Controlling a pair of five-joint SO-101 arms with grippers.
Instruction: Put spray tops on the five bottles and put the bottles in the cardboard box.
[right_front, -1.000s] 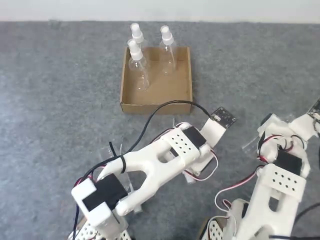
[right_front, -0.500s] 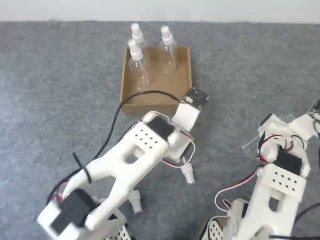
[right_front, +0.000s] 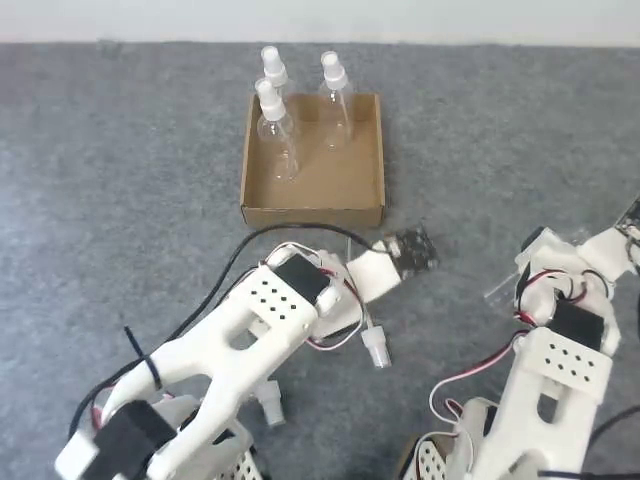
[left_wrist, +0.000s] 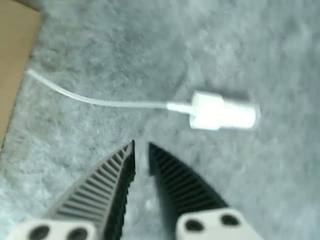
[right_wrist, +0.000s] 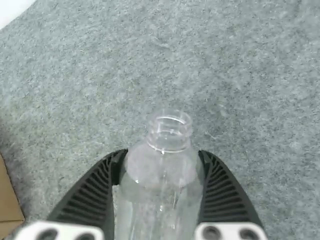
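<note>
The left jaws stand a narrow gap apart and hold nothing, their tips low over the grey surface (left_wrist: 260, 45). Just ahead of the tips lies a spray top (left_wrist: 222, 112) on its side, untouched. Its long axis runs crosswise to the line of the jaws. The white head points to one side, and the thin dip tube (left_wrist: 100, 100) stretches the other way, ending just beside the wall of the cardboard box (left_wrist: 12, 60). In the high view this spray top (right_front: 375, 346) lies beside the left arm (right_front: 270, 320), its head towards the arms and its tube towards the box front.

The right jaws are closed on a clear bottle (right_wrist: 162, 160), one pad on each side of its shoulder. The bottle's long axis lies along the jaws, and its open neck, with no top on it, points away from the wrist.

Farther out, the cardboard box (right_front: 312, 212) sits at the far middle of the surface. Three capped bottles (right_front: 275, 125) stand upright in its far half. A second loose spray top (right_front: 268, 404) lies near the left arm's base.
</note>
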